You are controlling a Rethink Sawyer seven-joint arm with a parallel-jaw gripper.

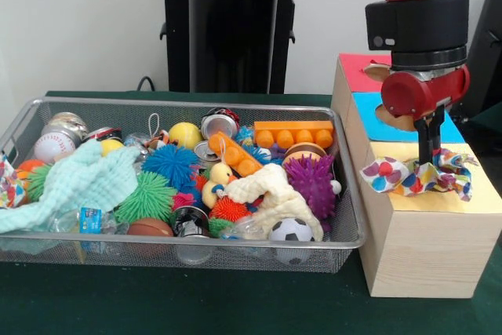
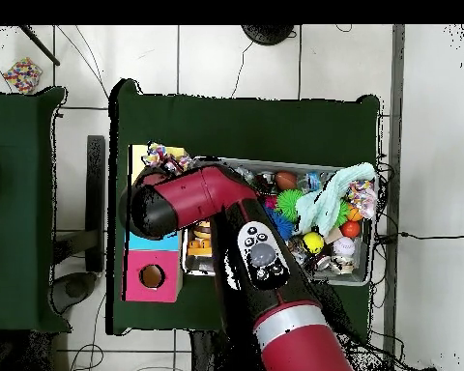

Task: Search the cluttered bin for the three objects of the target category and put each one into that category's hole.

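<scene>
My gripper [image 1: 430, 159] hangs over the yellow-topped wooden box [image 1: 480, 198], its dark fingers close together and shut on a white cloth with coloured dots [image 1: 404, 176]. The cloth drapes over the yellow top and past its left edge, hiding the yellow box's hole. In the overhead view this cloth [image 2: 161, 155] shows past the arm, which hides the gripper. The wire mesh bin [image 1: 345, 234] lies left of the boxes, full of toys. Another dotted cloth [image 1: 9, 184] hangs at the bin's far left edge and also shows in the overhead view [image 2: 363, 198].
The bin holds a mint cloth [image 1: 78, 182], a cream cloth [image 1: 274, 192], spiky balls [image 1: 314, 182], a soccer ball [image 1: 291, 231] and an orange brick [image 1: 294, 132]. Behind the yellow top are the blue top [image 1: 365, 107] and the red top [image 1: 354, 68], whose hole [image 2: 152, 276] shows from overhead.
</scene>
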